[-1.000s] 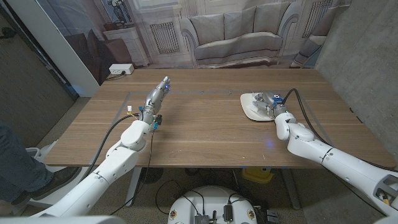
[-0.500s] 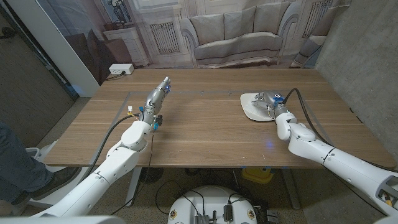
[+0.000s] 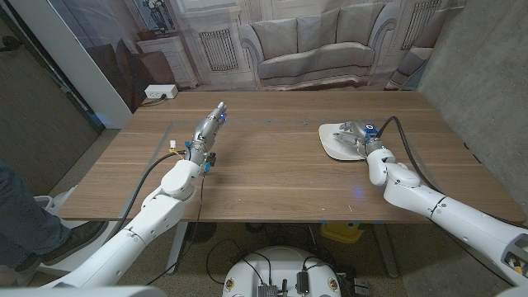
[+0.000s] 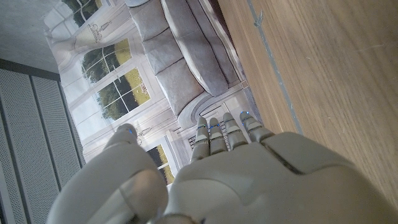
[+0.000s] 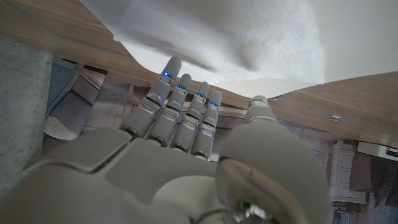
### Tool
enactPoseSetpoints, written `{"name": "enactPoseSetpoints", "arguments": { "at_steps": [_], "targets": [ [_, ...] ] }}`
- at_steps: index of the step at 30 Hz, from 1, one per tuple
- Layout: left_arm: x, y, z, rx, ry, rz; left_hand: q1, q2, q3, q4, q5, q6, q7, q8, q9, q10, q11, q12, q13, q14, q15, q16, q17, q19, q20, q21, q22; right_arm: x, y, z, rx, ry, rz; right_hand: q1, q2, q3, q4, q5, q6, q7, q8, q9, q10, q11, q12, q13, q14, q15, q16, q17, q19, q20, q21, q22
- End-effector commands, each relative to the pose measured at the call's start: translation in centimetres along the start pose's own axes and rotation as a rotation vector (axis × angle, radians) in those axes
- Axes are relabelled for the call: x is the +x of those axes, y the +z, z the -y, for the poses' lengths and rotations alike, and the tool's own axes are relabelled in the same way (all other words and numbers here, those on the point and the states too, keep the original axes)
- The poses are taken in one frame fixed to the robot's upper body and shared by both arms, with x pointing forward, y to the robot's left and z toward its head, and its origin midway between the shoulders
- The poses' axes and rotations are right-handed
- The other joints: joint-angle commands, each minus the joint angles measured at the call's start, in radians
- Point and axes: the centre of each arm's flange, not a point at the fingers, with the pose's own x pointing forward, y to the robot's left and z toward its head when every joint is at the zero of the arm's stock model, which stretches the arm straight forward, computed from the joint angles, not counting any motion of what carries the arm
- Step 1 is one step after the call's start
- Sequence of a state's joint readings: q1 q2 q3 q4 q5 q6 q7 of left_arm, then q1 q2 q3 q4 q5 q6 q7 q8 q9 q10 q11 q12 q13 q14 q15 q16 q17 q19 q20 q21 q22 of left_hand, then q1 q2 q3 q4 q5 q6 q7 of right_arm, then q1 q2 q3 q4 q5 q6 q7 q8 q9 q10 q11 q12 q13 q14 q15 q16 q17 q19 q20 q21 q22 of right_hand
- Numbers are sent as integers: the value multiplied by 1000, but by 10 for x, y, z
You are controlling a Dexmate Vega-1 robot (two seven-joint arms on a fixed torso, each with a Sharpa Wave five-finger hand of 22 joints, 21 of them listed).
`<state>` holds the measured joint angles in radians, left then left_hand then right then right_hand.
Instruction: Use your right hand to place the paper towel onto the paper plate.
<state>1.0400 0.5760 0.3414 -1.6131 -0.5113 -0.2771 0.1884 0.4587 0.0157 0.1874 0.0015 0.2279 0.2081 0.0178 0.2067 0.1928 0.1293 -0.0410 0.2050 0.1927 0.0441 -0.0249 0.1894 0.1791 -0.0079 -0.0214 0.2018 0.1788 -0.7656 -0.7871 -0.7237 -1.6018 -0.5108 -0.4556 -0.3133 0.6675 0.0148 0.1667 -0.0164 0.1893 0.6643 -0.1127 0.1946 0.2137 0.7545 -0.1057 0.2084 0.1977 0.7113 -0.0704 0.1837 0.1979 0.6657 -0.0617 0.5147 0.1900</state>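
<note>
White paper towel (image 5: 249, 37) lies on the paper plate (image 3: 332, 140), toward the right far part of the wooden tabletop (image 3: 272, 173). Right hand (image 3: 356, 134) sits over the plate's far-right side; in the wrist view its fingers (image 5: 180, 99) stretch out straight, side by side, holding nothing, tips just short of the towel's edge. Left hand (image 3: 208, 125) is well apart on the left side, fingers extended and empty, pointing away from the robot.

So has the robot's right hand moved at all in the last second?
Hardly. The right hand has stayed nearly in place over the far-right side of the paper plate, the paper towel lying on the plate.
</note>
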Motion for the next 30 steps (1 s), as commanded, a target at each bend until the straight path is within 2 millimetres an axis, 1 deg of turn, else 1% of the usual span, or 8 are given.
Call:
{"name": "enactPoseSetpoints", "arguments": {
  "at_steps": [1, 4, 8, 11, 13, 22, 27, 30],
  "targets": [
    [1, -1, 0, -4, -3, 3, 2, 6, -2, 2, -3, 3, -3, 0, 3, 3, 2, 1, 3, 3, 2, -1, 4, -2, 5, 2, 4, -2, -3, 0, 11, 17, 1, -13, 1, -5, 3, 8, -8, 3, -3, 2, -10, 4, -5, 6, -17, -102, -2, 4, -16, -91, -9, -1],
    [1, 0, -1, -4, -2, 3, 2, 6, -2, 2, -3, 3, -3, 0, 3, 3, 5, 1, 3, 3, 2, -1, 4, -2, 6, 2, 4, -3, -3, 0, 11, 15, 2, -19, 3, -7, 5, 10, -15, 6, -3, 2, -19, 15, -5, 6, -36, -100, -3, 4, -29, -87, -17, -1],
    [0, 1, -1, -2, -3, 4, 3, 7, -3, 2, -3, 4, -4, 0, 3, 1, 2, 1, 3, 2, 3, -1, 4, -2, 6, 2, 4, -4, -1, 2, 11, 8, 4, -22, 4, -8, 6, 12, -19, 8, -3, 2, -25, 8, -5, 6, -45, -96, -3, 4, -36, -84, -22, -1],
    [0, 1, -2, 0, -3, 4, 3, 7, -3, 2, -3, 4, -2, 0, 3, 4, 4, 1, 3, 3, 4, -1, 4, -2, 6, 2, 4, -4, 1, 5, 10, -1, 8, -25, 5, -9, 8, 12, -23, 8, -3, 2, -30, 12, -6, 6, -56, -90, -4, 4, -42, -82, -26, -1],
    [0, 1, -2, 0, -4, 4, 3, 7, -3, 2, -3, 3, -3, 0, 3, 3, 4, 1, 3, 2, 3, -1, 4, -2, 6, 2, 4, -5, 3, 8, 12, -7, 14, -27, 7, -9, 9, 13, -24, 8, -2, 2, -32, 8, -5, 6, -62, -86, -4, 4, -51, -80, -30, -1],
    [-1, 0, -3, -3, -8, 3, 4, 7, -4, 2, -3, 4, -4, 0, 3, 4, 2, 1, 3, 3, 3, -1, 4, -2, 6, 2, 4, -9, 11, 21, 21, -40, 45, -29, 11, -8, 9, 14, -25, 9, -1, 1, -33, 15, -2, 6, -66, -91, 0, 4, -57, -83, -35, -1],
    [-1, 1, -3, -2, -12, 8, 4, 8, -4, 2, -4, 3, -3, 0, 3, 3, 3, 1, 3, 3, 4, -1, 4, -2, 5, 2, 4, -11, 15, 29, 12, -43, 55, -30, 11, -8, 9, 15, -27, 9, 0, 1, -38, 7, -3, 6, -71, -88, 0, 4, -61, -84, -38, -1],
    [-2, 1, -3, -3, -13, 9, 5, 8, -5, 1, -4, 3, -3, 0, 3, 3, 4, 1, 3, 2, 4, -1, 4, -2, 5, 2, 4, -13, 17, 33, 8, -45, 63, -31, 12, -9, 9, 16, -30, 9, -1, 1, -40, 17, -2, 6, -76, -86, 0, 4, -65, -83, -41, -1]
  ]
}}
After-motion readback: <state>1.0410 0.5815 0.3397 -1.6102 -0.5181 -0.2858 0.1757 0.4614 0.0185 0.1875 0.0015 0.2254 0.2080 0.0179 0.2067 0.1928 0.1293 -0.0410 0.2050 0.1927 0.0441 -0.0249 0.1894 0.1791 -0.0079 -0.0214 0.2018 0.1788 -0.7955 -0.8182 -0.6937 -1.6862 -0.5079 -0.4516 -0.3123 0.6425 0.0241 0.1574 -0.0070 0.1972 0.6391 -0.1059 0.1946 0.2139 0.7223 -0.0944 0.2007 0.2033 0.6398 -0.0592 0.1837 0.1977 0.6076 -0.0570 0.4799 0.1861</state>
